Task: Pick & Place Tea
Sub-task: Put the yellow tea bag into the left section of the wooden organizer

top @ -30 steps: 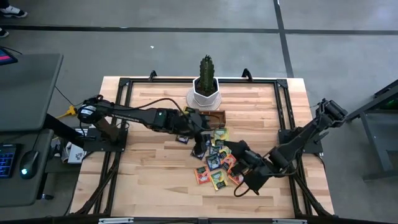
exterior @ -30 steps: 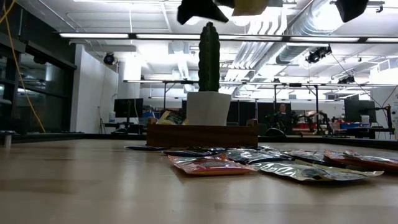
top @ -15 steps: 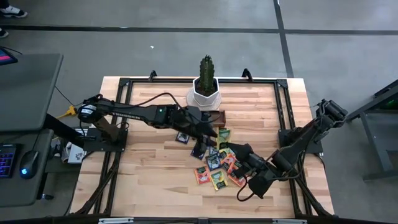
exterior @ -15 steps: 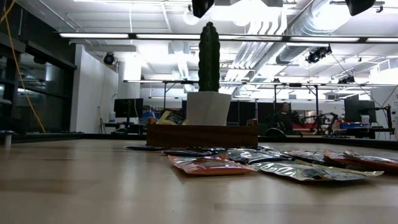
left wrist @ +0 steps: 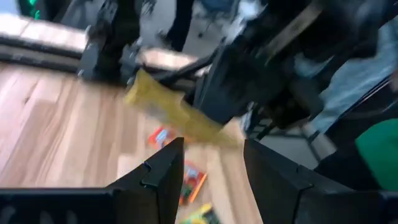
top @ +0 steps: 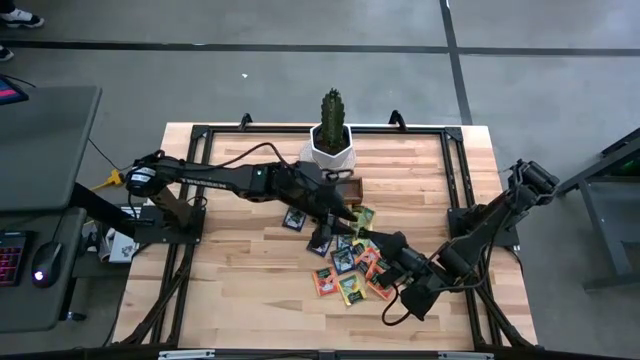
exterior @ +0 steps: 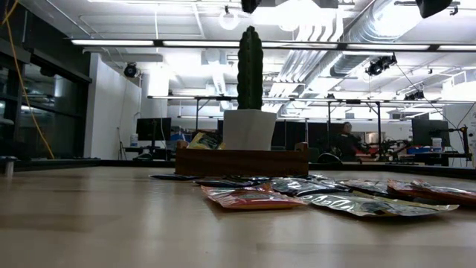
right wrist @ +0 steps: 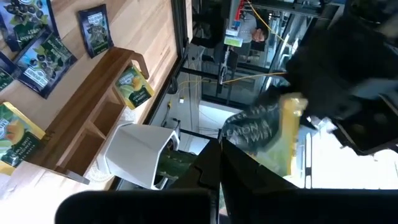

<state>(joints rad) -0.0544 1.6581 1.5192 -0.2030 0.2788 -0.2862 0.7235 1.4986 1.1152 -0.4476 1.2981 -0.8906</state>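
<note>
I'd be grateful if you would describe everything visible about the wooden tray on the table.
The wooden tray is a low, oblong box of brown wood, open on top and split by dividers into compartments. It sits flat on the table, just in front of the white cactus pot; whether they touch is unclear. One end compartment holds a yellow-green sachet leaning upright; the others look empty. Loose sachets lie on its other side.
</note>
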